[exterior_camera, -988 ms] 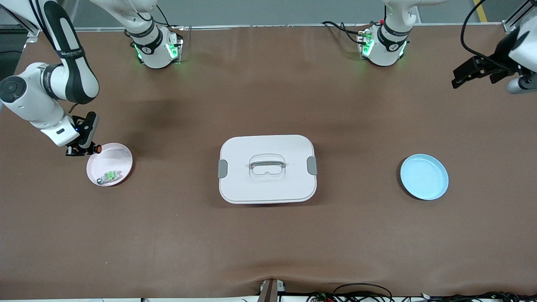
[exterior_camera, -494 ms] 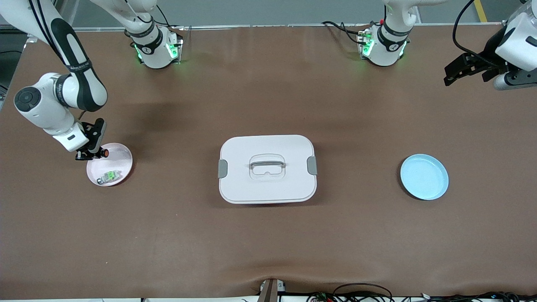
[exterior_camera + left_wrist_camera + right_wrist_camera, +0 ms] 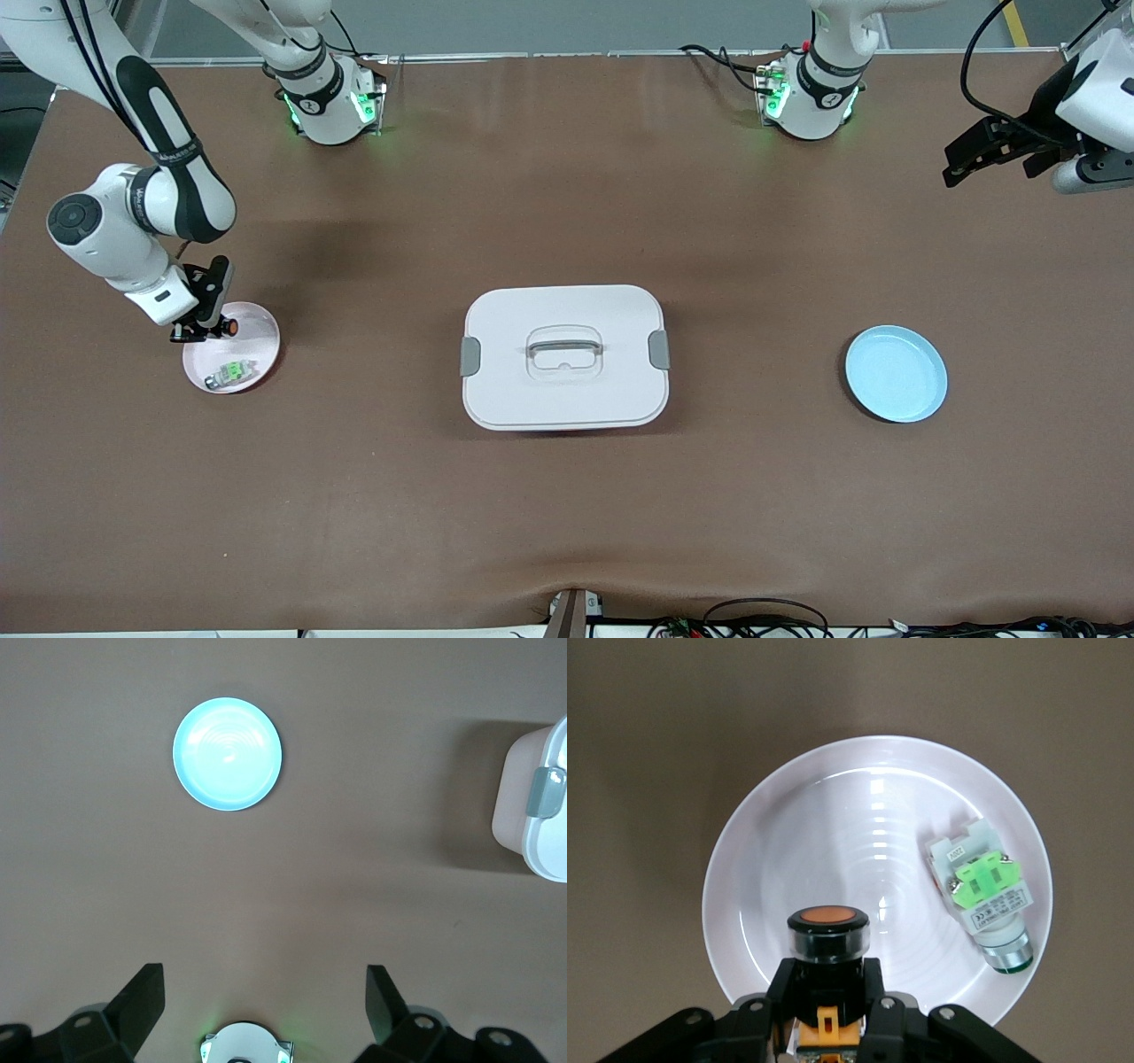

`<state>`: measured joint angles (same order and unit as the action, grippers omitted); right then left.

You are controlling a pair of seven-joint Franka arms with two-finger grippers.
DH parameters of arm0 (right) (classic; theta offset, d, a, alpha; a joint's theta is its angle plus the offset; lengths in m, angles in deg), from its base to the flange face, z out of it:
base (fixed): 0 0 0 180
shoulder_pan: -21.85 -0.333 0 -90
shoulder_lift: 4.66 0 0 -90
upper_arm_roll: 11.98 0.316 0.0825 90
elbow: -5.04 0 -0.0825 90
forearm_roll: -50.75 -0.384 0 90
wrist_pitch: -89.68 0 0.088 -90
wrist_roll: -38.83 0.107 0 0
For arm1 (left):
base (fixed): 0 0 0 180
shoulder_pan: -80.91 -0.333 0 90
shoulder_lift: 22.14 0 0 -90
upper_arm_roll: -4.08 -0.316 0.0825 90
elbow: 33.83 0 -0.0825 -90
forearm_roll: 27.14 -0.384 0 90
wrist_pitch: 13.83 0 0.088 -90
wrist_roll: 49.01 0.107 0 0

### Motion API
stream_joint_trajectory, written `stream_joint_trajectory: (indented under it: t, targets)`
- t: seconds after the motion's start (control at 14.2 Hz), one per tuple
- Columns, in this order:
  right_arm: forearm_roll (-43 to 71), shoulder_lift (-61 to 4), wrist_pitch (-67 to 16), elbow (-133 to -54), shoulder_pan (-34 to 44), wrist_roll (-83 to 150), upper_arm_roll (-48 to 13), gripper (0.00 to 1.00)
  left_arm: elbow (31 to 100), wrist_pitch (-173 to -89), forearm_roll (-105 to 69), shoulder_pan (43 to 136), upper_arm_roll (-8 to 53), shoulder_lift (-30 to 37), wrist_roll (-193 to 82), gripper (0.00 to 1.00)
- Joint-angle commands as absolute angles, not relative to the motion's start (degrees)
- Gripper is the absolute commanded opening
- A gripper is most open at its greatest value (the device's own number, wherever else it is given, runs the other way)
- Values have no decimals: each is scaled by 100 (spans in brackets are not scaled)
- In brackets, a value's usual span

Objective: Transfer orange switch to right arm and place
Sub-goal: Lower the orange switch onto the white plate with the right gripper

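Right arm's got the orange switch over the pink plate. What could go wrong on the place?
1. The right gripper grips the orange switch by its body, button end sticking out; it may tip or roll on release.
2. It hangs over the pink plate close to the rim, so it could land on the edge and slide off.
3. The green-topped part already lies in the plate; drifting toward it risks a knock.

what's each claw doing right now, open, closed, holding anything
Right claw: closed on the orange switch, over the pink plate.
Left claw: open, empty, waiting above the table.
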<state>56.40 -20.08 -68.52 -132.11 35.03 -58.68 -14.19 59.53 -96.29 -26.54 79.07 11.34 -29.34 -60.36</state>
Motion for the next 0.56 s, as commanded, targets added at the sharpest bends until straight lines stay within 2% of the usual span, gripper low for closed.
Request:
stream_joint_trajectory:
  t: [0.0,0.49]
  targets:
    - [5700,-2092,-6940,-13189,3644,-5935,-1330,29,5942,-9662,-2661,7853,1128,-2943,-5964,100]
    - [5691,-2277,-7151,-13198,3644,-5926,-1330,33,5942,-9653,-2670,7827,1128,-2943,-5964,100]
